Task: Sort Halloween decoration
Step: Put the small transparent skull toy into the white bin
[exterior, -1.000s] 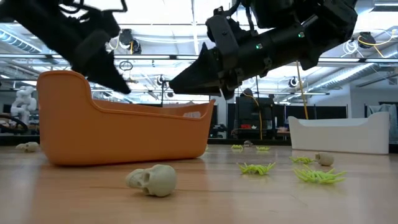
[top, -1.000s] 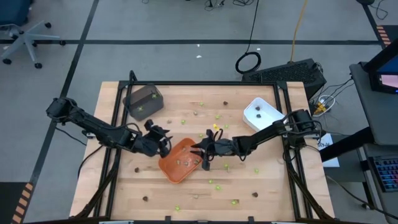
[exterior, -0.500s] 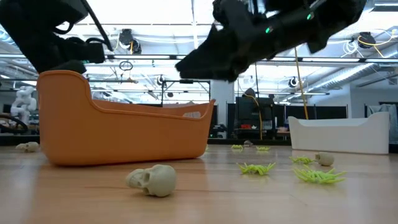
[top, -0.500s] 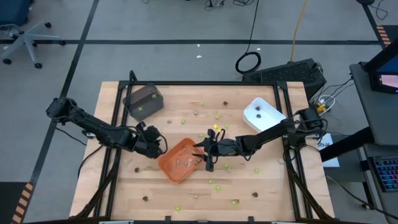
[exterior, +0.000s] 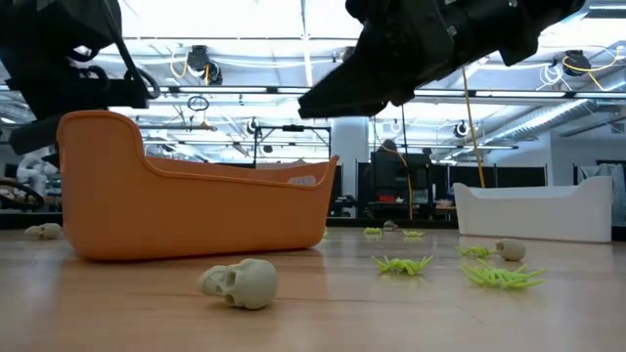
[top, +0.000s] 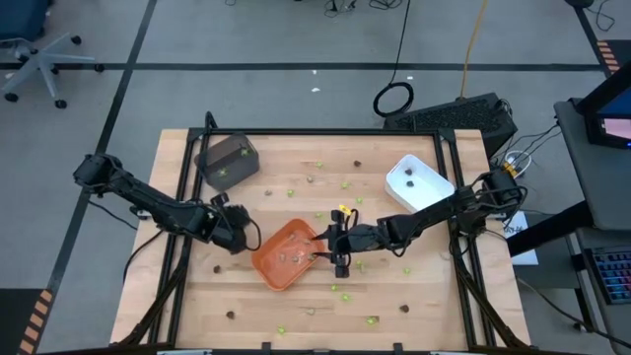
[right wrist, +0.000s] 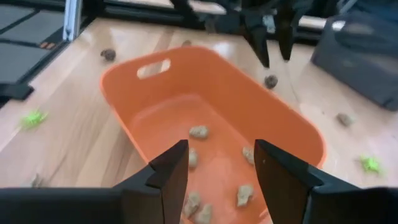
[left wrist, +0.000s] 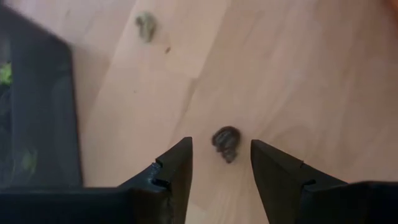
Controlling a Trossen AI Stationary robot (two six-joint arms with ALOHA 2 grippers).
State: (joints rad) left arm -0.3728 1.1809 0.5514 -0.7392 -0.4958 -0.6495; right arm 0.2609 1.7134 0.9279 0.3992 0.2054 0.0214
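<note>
The table (top: 197, 296) is strewn with small pieces. The orange tray (top: 286, 253) is flanked by both hands. Tan pieces (right wrist: 199, 132) are held in it beneath the right hand (right wrist: 217, 163), fingers apart. A dark brown piece (left wrist: 226, 142) lies between the left hand's (left wrist: 221, 163) parted fingers, empty too.

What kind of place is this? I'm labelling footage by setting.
Most likely a robotics lab or workshop, not a home. The wooden table stands on a grey floor marked with black tape, an office chair sits nearby, and the low view shows a big open hall with ceiling strip lights.
</note>
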